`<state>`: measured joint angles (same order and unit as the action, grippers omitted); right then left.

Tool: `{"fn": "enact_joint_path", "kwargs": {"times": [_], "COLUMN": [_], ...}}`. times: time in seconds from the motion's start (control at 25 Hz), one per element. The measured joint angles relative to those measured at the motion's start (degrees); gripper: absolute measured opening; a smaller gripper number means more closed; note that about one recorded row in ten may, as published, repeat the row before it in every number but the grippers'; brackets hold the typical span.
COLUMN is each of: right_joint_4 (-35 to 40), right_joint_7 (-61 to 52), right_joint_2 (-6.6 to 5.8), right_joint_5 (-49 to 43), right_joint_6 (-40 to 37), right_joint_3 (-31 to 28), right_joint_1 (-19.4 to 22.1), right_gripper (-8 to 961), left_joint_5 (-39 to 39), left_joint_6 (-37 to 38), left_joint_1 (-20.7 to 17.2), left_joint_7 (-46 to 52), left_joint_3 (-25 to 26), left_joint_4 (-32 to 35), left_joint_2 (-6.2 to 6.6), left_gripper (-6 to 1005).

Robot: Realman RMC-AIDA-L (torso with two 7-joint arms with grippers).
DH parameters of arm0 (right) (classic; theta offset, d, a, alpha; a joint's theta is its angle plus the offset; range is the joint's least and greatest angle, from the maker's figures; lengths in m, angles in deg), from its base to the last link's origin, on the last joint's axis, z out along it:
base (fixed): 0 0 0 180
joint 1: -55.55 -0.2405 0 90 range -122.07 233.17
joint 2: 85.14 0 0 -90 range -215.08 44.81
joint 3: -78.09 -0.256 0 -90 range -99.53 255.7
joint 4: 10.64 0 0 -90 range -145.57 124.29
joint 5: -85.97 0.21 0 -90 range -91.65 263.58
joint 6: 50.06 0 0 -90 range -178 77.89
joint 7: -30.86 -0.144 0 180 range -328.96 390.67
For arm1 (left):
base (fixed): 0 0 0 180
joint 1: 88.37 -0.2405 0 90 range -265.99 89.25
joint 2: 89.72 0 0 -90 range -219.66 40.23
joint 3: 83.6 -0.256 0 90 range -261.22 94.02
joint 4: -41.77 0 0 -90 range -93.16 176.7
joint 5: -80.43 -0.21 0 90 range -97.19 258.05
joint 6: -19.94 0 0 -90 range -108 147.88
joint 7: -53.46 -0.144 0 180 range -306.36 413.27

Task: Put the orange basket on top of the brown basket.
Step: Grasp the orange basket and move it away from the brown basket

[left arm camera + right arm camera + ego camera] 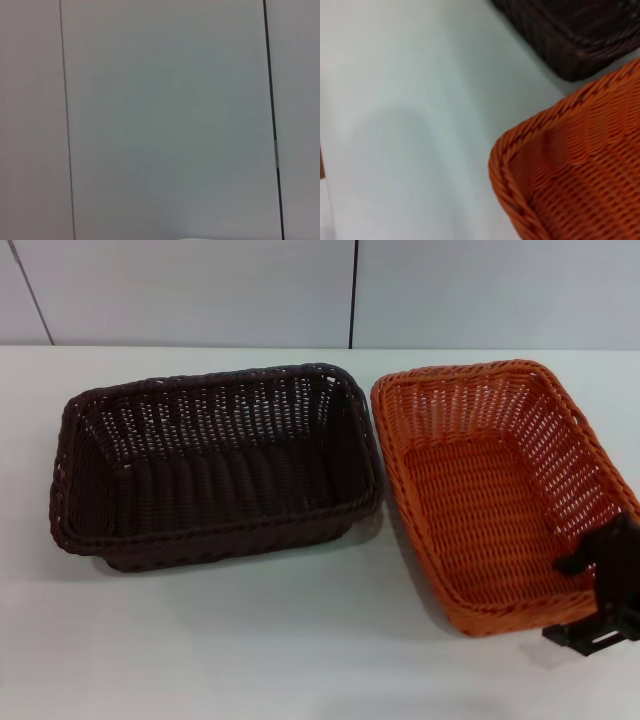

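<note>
The orange basket (490, 490) stands on the white table (250, 640) at the right, open side up. It also shows in the right wrist view (570, 170), where one corner of its braided rim is at the lower right. The brown basket (215, 465) stands just left of it, also open side up, and the two nearly touch. A corner of the brown basket shows in the right wrist view (570, 40). My right gripper (598, 585) is at the orange basket's near right corner, right at its rim. My left gripper is out of view, and its wrist view shows only a wall.
A pale panelled wall (350, 290) runs behind the table's far edge. Bare table top lies in front of both baskets and to the left of the brown one.
</note>
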<state>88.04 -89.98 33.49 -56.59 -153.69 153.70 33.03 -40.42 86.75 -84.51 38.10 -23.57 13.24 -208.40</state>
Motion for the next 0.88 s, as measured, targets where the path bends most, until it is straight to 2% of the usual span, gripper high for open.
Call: {"fn": "enact_joint_path", "kwargs": {"times": [0.12, 0.4, 0.84, 0.88], "right_joint_4": [-5.2, -6.0, -1.5, -1.1], "right_joint_7": [0.0, -1.6, -6.9, -7.9], "right_joint_2": [0.07, 0.36, 0.45, 0.45], "right_joint_5": [-1.6, -6.2, -8.0, -8.3], "right_joint_6": [3.4, 9.2, 11.8, 12.1], "right_joint_3": [4.0, 10.6, 13.8, 13.9], "right_joint_1": [-0.8, -0.5, -0.4, -0.4], "right_gripper": [732, 730, 252, 243], "left_joint_5": [0.0, 0.0, 0.0, 0.0], "left_joint_6": [0.0, 0.0, 0.1, 0.1], "left_joint_1": [0.0, 0.3, 0.4, 0.7], "left_joint_7": [0.0, 0.1, 0.1, 0.1], "left_joint_3": [-0.2, -0.4, -0.4, -0.4], "left_joint_4": [-0.1, 0.4, 1.6, 2.1], "left_joint_2": [0.01, 0.12, 0.21, 0.21], "left_gripper": [766, 766, 766, 766]}}
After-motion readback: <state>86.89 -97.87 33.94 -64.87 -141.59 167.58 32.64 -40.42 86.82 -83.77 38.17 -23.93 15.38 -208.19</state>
